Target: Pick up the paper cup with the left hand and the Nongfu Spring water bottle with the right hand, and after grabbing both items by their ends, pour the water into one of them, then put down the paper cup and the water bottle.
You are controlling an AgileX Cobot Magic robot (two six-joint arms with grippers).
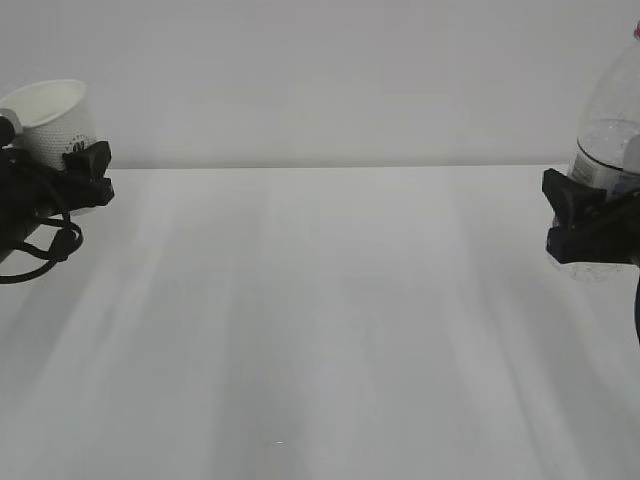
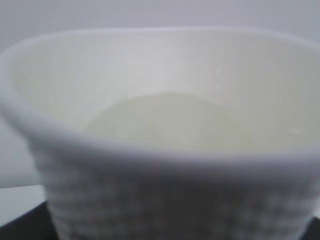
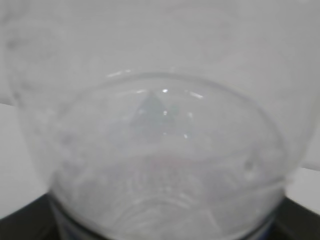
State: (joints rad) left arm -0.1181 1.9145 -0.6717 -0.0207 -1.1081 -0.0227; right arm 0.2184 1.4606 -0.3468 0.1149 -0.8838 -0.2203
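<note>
At bench edges: both items held aloft, well apart.
Left claw (image 1: 85, 165): closed around the paper cup (image 1: 55, 115), upright, far left.
Right claw (image 1: 580, 215): gripping the Nongfu Spring water bottle (image 1: 608, 130), upright, far right.
Done: both picked up.
Cup interior: contents unclear.
Left: still holding the cup aloft.

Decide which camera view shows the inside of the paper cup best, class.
The left wrist view: the paper cup fills it, open mouth and cream bottom visible. The exterior view shows mainly its outside in the left hand. The right wrist view shows none.
</note>
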